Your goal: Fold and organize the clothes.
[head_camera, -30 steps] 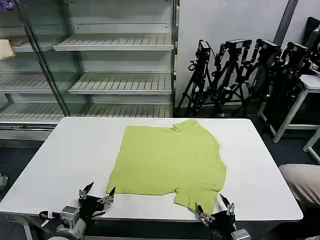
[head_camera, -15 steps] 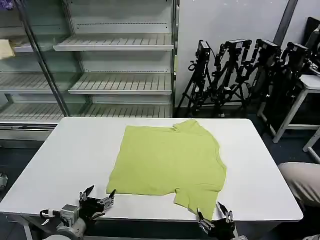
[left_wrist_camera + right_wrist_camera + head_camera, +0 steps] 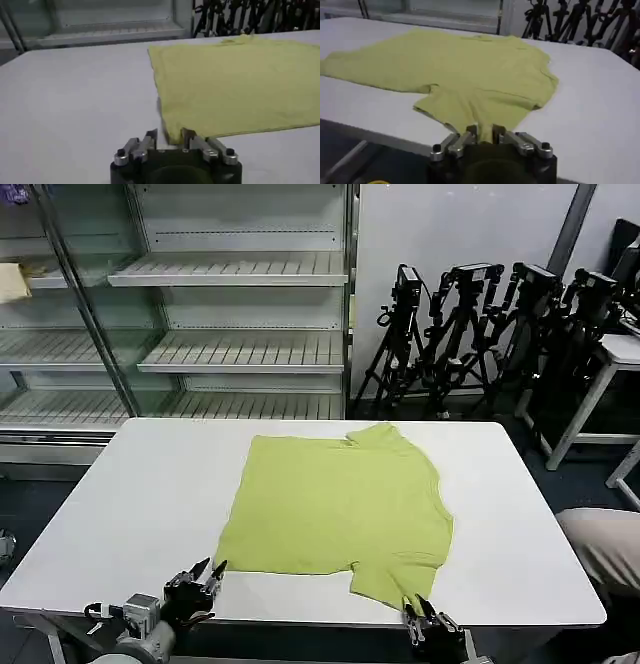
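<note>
- Gripping is under way at the near table edge: the right gripper [image 3: 424, 621], at 5 o'clock in the head view, is narrowed on the near sleeve edge of the T-shirt [image 3: 340, 504]; fabric is seen between its fingertips in the right wrist view [image 3: 485, 131].
- At 7 o'clock, the left gripper [image 3: 205, 574] is narrowed at the hem corner [image 3: 172, 134]; whether fabric is pinched cannot be told.
- A firm hold should be confirmed on both sides before any lift, since thin fabric is judged likely to slip.
- The garment lies flat at the centre of the white table [image 3: 140, 484], collar toward 3 o'clock.
- Both edges should be raised evenly and carried toward the far side, so the fold stays square.
</note>
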Controlling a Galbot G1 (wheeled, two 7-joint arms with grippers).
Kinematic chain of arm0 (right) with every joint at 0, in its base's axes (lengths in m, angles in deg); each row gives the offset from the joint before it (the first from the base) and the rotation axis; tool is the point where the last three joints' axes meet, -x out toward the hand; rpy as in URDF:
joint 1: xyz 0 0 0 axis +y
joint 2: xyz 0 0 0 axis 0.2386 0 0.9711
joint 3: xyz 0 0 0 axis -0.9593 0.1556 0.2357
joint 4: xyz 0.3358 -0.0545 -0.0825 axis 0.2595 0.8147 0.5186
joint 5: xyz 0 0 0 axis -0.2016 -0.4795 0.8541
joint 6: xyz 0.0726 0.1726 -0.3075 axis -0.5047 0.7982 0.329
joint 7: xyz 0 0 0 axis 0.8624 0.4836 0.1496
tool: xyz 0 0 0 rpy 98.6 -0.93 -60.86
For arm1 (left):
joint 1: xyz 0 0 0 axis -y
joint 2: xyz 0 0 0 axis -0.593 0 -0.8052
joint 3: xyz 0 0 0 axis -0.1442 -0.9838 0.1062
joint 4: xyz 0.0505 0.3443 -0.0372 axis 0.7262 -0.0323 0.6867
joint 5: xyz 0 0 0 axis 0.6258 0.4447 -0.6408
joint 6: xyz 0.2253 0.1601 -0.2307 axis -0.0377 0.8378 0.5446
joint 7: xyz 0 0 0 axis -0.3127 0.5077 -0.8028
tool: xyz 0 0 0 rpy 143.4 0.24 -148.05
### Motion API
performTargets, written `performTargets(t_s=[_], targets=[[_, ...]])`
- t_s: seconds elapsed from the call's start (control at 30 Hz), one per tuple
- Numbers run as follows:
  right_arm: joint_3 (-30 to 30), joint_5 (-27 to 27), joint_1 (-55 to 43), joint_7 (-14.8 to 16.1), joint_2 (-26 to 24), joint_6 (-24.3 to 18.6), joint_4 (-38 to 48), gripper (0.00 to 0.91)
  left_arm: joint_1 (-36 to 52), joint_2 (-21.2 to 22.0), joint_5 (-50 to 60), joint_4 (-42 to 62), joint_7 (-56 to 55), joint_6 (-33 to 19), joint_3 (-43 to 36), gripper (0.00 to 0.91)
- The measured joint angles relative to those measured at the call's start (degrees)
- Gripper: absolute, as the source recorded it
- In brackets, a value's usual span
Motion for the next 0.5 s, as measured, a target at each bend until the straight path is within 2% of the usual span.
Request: performTargets(t_s=[0.5], targets=[[-1.6,-1.8,-6.9,0.4,-1.0,-1.8,0.7,0.0,3.3,-1.2,0.3,-0.5,1.9,0.1,-1.4,0.01]])
